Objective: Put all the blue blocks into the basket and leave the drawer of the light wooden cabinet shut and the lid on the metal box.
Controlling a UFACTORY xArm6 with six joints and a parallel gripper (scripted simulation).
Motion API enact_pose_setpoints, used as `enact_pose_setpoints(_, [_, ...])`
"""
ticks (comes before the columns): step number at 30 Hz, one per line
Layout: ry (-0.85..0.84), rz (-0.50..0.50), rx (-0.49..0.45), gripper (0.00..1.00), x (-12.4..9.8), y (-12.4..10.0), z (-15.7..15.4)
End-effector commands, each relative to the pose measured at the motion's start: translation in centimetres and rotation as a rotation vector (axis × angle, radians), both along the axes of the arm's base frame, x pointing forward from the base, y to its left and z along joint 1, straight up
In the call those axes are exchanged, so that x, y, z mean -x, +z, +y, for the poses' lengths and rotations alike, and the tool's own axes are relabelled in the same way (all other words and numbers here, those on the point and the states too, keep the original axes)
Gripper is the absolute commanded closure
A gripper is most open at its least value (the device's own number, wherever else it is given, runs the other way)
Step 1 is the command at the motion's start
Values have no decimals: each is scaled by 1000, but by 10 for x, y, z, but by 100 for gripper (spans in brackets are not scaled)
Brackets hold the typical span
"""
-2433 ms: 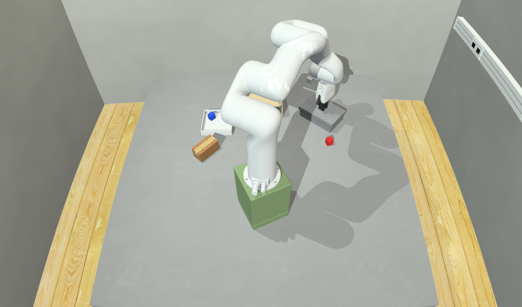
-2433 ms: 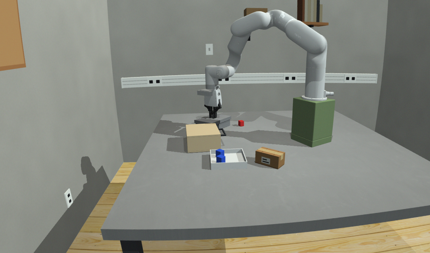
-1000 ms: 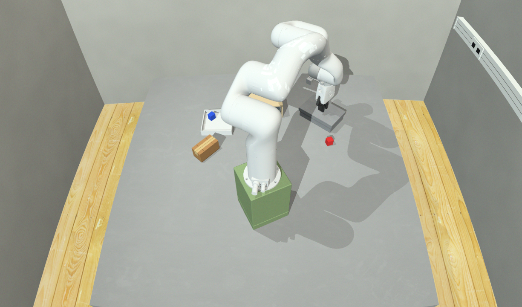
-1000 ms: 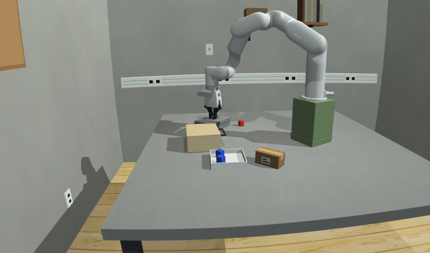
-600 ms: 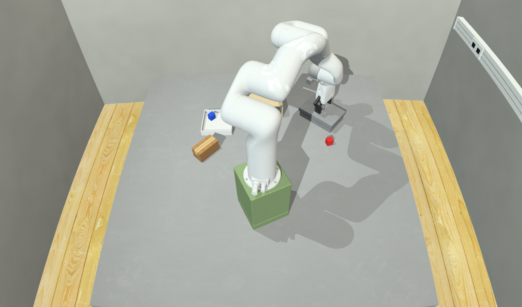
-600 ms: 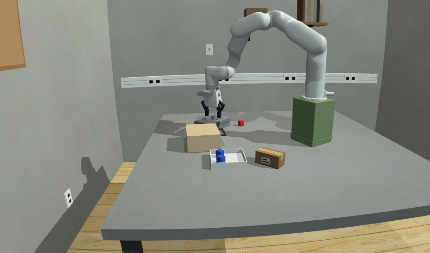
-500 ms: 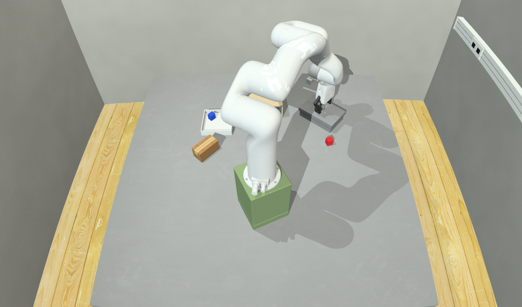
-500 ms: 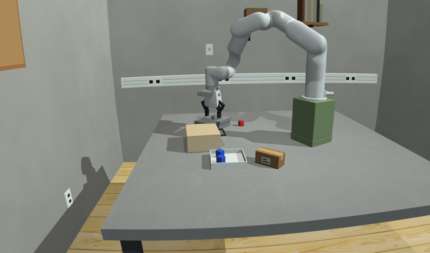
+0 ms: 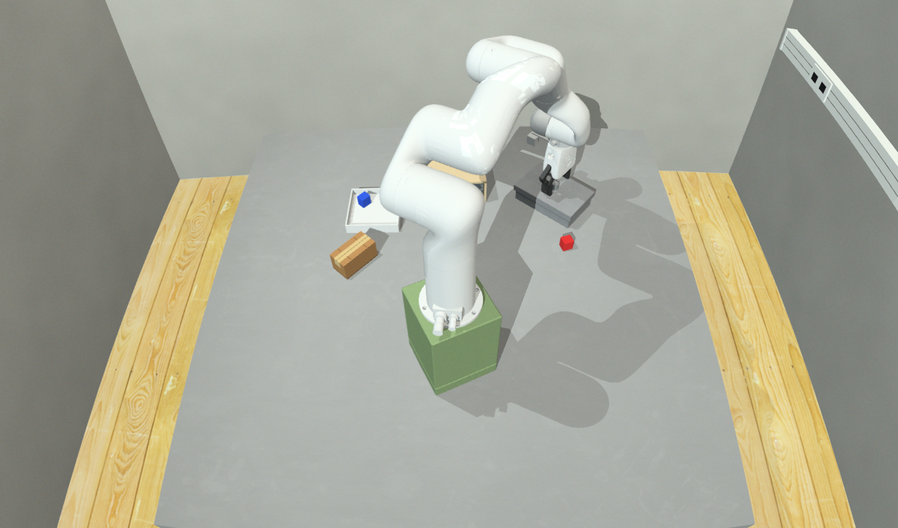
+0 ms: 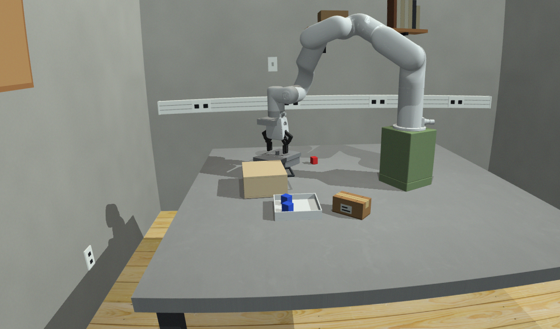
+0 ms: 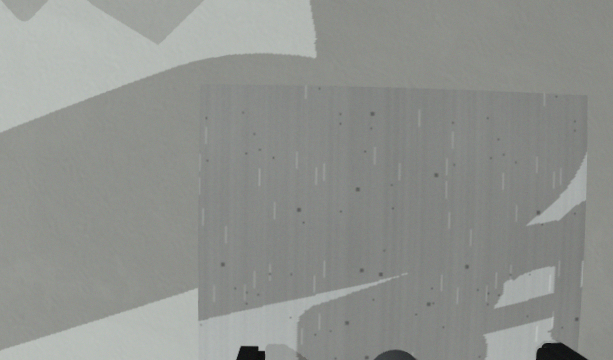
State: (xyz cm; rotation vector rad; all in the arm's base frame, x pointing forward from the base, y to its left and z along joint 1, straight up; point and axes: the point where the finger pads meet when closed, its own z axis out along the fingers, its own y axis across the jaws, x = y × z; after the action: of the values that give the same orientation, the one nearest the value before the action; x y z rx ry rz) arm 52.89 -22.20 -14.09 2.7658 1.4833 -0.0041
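My gripper (image 9: 556, 186) (image 10: 277, 150) (image 11: 401, 353) is open, its fingers on either side of the round knob (image 11: 395, 356) of the grey lid (image 9: 575, 197) (image 11: 336, 200). The lid lies on the metal box (image 9: 569, 222) (image 10: 293, 161); I cannot tell whether it is fully down. Two blue blocks (image 10: 286, 198) (image 10: 287, 207) lie in the basket, a shallow white tray (image 9: 373, 229) (image 10: 302, 215). Only one blue block (image 9: 363, 199) shows in the top view. The light wooden cabinet (image 9: 457, 171) (image 10: 264, 186) is partly hidden by the arm; its drawer's position is unclear. A black handle (image 10: 290, 174) shows beside it.
A red block (image 9: 567, 243) (image 10: 313, 160) lies on the table near the metal box. A brown cardboard box (image 9: 354, 254) (image 10: 351, 205) stands beside the basket. The green arm base (image 9: 465, 358) (image 10: 405, 159) stands away from them. The arm reaches over the table between basket and metal box.
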Motion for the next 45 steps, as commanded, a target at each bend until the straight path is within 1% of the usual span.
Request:
enact_pose_setpoints(1, [0,-5,2,0,-2,2,-1])
enact_pose_setpoints(13, [0,-5,2,0,-2,4,-1])
enact_pose_setpoints(22, [0,-5,2,0,-2,17,-1])
enact_pose_setpoints(24, [0,-5,2,0,-2,17,-1])
enact_pose_setpoints(30, [0,-5,2,0,-2,32,-1])
enact_pose_setpoints(39, [0,-5,2,0,-2,62,0])
enact_pose_setpoints(41, [0,-5,2,0,-2,62,0])
enact_pose_setpoints(45, [0,-5,2,0,-2,76,0])
